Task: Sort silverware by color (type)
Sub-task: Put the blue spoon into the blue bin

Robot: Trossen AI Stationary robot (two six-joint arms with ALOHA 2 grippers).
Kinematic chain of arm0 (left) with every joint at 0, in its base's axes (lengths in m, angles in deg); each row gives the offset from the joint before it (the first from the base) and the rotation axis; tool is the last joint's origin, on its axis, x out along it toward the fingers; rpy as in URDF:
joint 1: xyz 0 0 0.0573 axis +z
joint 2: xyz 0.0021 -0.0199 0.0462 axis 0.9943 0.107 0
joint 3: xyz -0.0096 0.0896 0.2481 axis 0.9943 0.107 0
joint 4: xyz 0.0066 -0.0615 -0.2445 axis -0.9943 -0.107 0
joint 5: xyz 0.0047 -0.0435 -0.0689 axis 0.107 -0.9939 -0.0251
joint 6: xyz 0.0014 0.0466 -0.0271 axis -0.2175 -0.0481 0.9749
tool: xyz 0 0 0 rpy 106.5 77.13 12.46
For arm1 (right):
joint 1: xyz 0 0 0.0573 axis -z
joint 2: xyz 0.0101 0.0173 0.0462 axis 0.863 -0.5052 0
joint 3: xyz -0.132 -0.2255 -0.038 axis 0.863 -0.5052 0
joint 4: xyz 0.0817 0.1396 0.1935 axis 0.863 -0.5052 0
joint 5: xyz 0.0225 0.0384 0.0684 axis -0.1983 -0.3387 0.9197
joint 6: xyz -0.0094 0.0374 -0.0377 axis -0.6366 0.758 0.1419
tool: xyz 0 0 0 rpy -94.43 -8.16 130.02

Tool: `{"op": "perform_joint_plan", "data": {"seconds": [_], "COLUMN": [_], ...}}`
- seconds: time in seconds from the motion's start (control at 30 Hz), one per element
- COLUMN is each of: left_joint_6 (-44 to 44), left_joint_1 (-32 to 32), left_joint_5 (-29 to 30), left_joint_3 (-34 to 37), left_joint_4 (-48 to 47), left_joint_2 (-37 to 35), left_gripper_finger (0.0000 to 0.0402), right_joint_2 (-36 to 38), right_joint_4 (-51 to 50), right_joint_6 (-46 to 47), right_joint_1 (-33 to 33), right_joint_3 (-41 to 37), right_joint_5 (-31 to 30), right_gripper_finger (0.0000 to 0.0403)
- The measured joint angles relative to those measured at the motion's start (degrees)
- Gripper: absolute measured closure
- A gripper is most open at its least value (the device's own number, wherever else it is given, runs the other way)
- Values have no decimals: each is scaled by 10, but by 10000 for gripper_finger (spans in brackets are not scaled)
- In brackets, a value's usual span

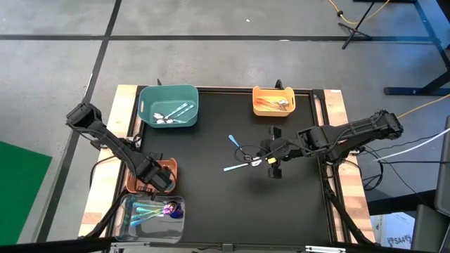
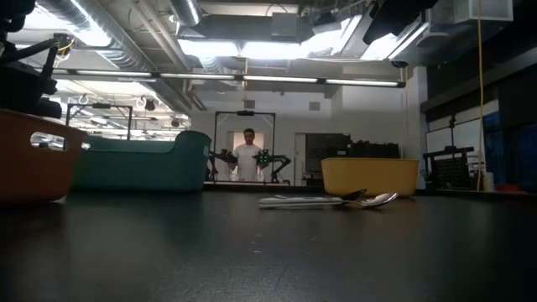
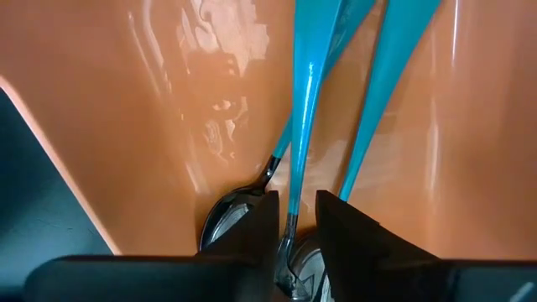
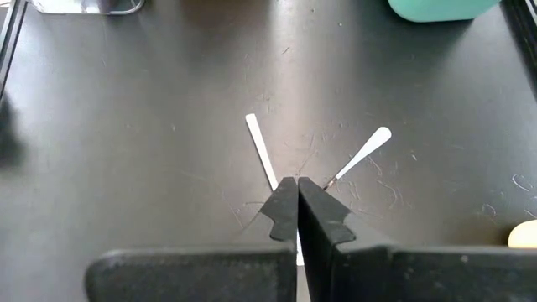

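Teal spoon (image 3: 304, 126) goes into the brown bin (image 1: 133, 184).
Left gripper (image 3: 295, 220) sits inside that bin, fingers a little apart around the handle, letting go. Right gripper (image 4: 297, 201), fingers pressed together, rests by two spoons (image 1: 242, 158) mid-table, well right of the bin, ready to pick.

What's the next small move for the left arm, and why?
Probably finish opening, then lift straight up out of the brown bin. The left end effector is down inside that bin with a teal-handled spoon between its slightly parted fingers, other teal handles beside it, so the drop looks nearly done. The right end effector is shut over two loose spoons mid-table.
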Motion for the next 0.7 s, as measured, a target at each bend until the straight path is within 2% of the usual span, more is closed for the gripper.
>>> {"op": "perform_joint_plan", "data": {"seconds": [0.7], "left_joint_6": [-1], "left_joint_1": [0], "left_joint_5": [-5], "left_joint_3": [-1], "left_joint_4": [0], "left_joint_2": [0], "left_gripper_finger": [329], "right_joint_2": [0], "right_joint_4": [0], "right_joint_6": [0], "right_joint_1": [0], "right_joint_3": [0], "right_joint_5": [0], "right_gripper_finger": [403]}}
